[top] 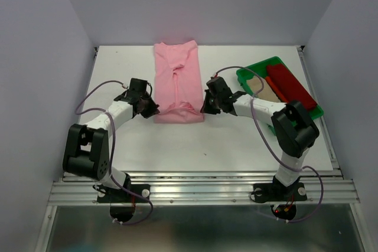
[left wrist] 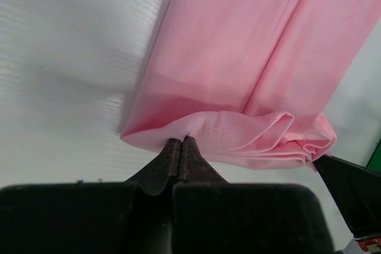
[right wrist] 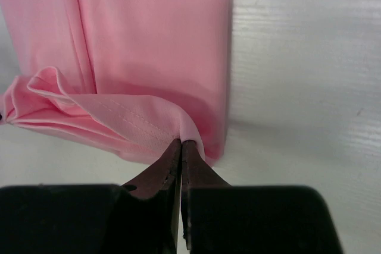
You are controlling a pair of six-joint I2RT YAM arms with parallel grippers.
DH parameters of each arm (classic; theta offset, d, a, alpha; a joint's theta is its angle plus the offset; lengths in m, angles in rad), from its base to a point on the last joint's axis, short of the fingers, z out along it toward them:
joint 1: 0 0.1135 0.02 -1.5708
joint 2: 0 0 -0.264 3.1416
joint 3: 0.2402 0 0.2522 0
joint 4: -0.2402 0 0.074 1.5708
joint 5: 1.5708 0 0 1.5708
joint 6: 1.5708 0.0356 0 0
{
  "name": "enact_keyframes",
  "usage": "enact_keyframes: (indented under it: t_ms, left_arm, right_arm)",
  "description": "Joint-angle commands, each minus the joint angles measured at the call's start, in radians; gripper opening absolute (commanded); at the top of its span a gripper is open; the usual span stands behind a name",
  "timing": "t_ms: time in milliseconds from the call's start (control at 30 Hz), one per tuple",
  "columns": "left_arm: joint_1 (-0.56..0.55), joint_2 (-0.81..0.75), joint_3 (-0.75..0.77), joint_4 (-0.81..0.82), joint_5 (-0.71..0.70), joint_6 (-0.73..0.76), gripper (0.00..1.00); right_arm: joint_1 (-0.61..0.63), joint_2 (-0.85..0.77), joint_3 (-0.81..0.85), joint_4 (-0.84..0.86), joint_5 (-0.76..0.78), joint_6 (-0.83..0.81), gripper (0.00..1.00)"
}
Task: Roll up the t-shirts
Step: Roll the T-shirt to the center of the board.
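A light pink t-shirt (top: 178,81) lies folded into a long strip at the table's middle, its near hem lifted and curled over. My left gripper (top: 152,109) is shut on the hem's left corner (left wrist: 178,132). My right gripper (top: 205,108) is shut on the hem's right corner (right wrist: 186,132). The pink cloth (left wrist: 250,57) stretches away from the left fingers, and in the right wrist view the same pink cloth (right wrist: 149,34) runs away from the right fingers. A dark red t-shirt (top: 290,85) and a beige one (top: 267,88) lie in the green tray (top: 255,68) at the right.
The green tray stands at the table's right edge, close behind my right arm. White walls enclose the table on the left, back and right. Bare white tabletop (top: 201,146) lies between the shirt and the arm bases.
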Motion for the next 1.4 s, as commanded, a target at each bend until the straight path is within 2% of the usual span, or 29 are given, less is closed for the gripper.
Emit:
enact_keyframes:
  t_ms: [0,200,367,1100,1200,1233,1267,1333,1367]
  left_arm:
    - [0.003,-0.093,-0.044,-0.028,0.022,0.025,0.0]
    - [-0.005,-0.147,-0.104,-0.04,0.03,0.021,0.0]
    - [-0.006,-0.128,-0.107,-0.032,0.025,0.024,0.0]
    - [-0.006,0.014,0.034,-0.009,0.005,0.048,0.0]
    - [-0.006,0.01,0.044,-0.008,-0.001,0.051,0.17]
    - [-0.005,0.005,0.049,-0.006,-0.001,0.054,0.2]
    - [-0.006,-0.002,0.06,-0.008,-0.008,0.057,0.31]
    - [-0.006,-0.013,0.075,-0.017,-0.021,0.063,0.39]
    - [-0.006,-0.018,0.09,-0.022,-0.039,0.073,0.49]
  right_arm:
    - [0.013,-0.092,-0.059,0.002,-0.059,-0.014,0.03]
    - [0.014,-0.16,-0.135,-0.003,-0.075,0.003,0.03]
    - [0.023,-0.154,-0.138,0.003,-0.07,0.006,0.04]
    - [0.023,0.004,0.068,0.002,0.028,-0.009,0.05]
    - [0.023,0.007,0.079,0.0,0.043,-0.009,0.12]
    - [0.023,0.007,0.085,0.0,0.046,-0.009,0.21]
    - [0.023,0.007,0.089,-0.001,0.048,-0.009,0.27]
    - [0.023,0.0,0.097,-0.001,0.051,-0.011,0.33]
    - [0.023,-0.005,0.103,-0.004,0.054,-0.012,0.38]
